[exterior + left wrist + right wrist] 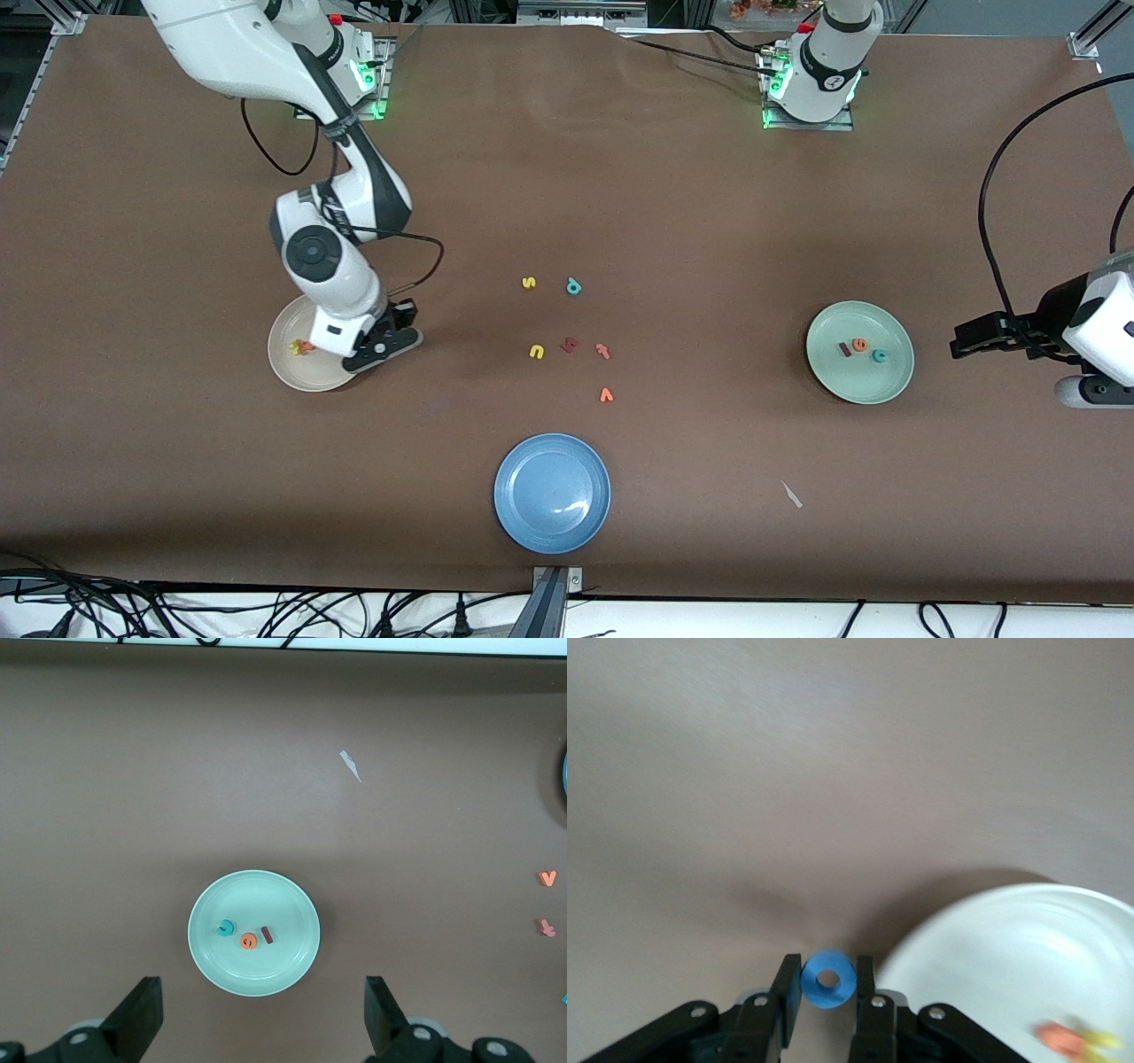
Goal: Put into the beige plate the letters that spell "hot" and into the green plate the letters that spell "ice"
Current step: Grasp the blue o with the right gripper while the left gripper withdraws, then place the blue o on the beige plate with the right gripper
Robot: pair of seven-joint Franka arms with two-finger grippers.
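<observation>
My right gripper (390, 341) hangs over the table just beside the rim of the beige plate (301, 377), on the side toward the loose letters. It is shut on the blue ring-shaped o (813, 985), pinched between both fingers. An orange letter and a yellow letter (301, 347) lie together in that plate (1010, 939). The green plate (864, 381) holds the maroon i (844, 349), orange e (859, 344) and teal c (879, 355). My left gripper (961, 341) waits open beside the green plate (283, 979), at the left arm's end of the table.
A blue plate (552, 493) lies near the table's front edge. Loose letters lie mid-table: yellow s (529, 283), teal p (573, 285), yellow u (536, 352), a maroon letter (570, 345), a pinkish-red letter (603, 351), orange v (607, 395). A paper scrap (791, 494) lies nearer the camera than the green plate.
</observation>
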